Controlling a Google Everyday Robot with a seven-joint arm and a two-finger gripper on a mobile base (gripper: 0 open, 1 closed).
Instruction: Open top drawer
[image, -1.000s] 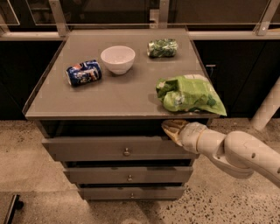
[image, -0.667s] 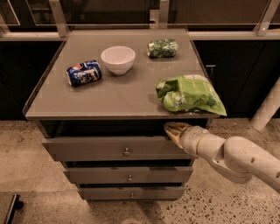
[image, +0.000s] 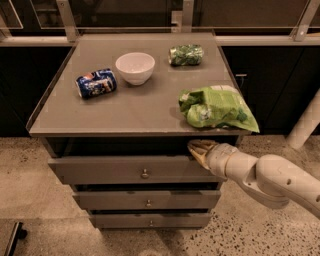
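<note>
The top drawer (image: 100, 171) is the widest grey front under the table top, with a small round metal knob (image: 145, 174) at its centre. It stands pulled out a little, with a dark gap above its upper edge. My gripper (image: 196, 149) is at the right end of that upper edge, in the gap just under the table top, with the white arm (image: 265, 177) reaching in from the right. Two narrower drawer fronts (image: 148, 200) sit below.
On the table top (image: 140, 107) lie a green chip bag (image: 217, 107) at the front right above my gripper, a white bowl (image: 135, 67), a blue can (image: 96, 83) on its side, and a green can on its side. Speckled floor surrounds the cabinet.
My gripper has shifted slightly right and down along the drawer's upper edge. The drawer front looks about the same.
</note>
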